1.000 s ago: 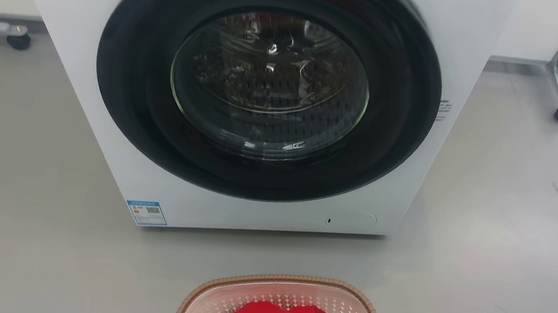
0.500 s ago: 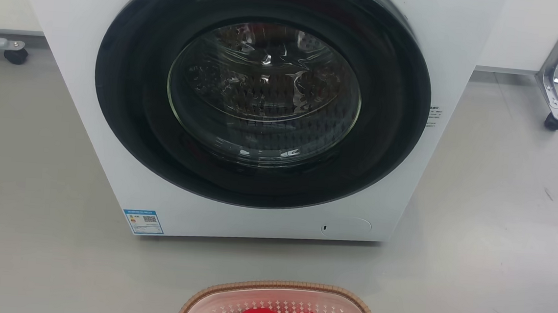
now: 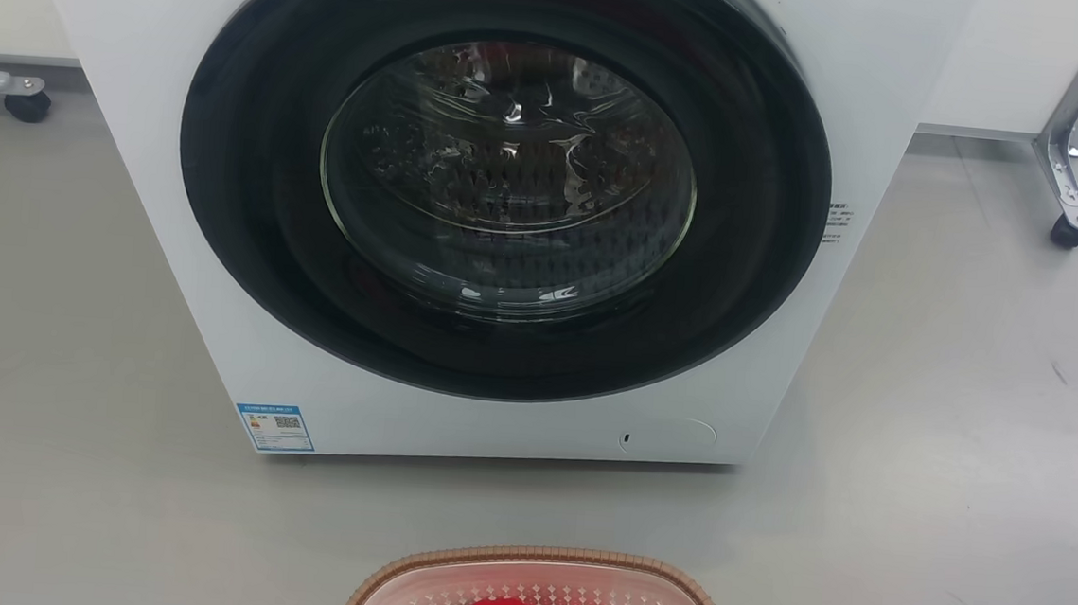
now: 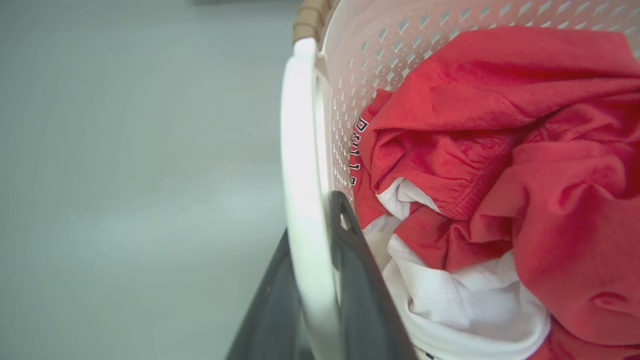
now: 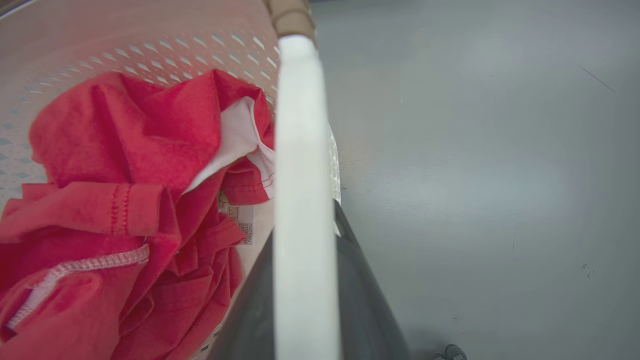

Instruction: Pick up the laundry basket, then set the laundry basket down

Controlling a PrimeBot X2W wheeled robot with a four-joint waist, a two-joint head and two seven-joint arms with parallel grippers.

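Our left gripper is pinched on the basket's white left handle, one dark finger on the outer side and the other inside the wall. Our right gripper is pressed the same way onto the right handle. So we hold the laundry basket by both sides. It sits at the bottom middle of the head view, directly in front of us, with a red garment heaped over a white cloth inside.

Past the far rim, a strip of grey floor separates the basket from the washing machine, whose round door is closed.

Over the last second the whole head picture has slid down: machine, floor and basket together. We read that as our own head or waist moving, not the things. In the last half second the machine has hardly shifted, while the basket's rim sits a touch lower in the picture.

We judge that our body has nearly come to rest, with the basket carried in front of the machine. Whether its base already touches the floor we cannot tell. If it does not, what remains is a level lowering before either gripper lets go.
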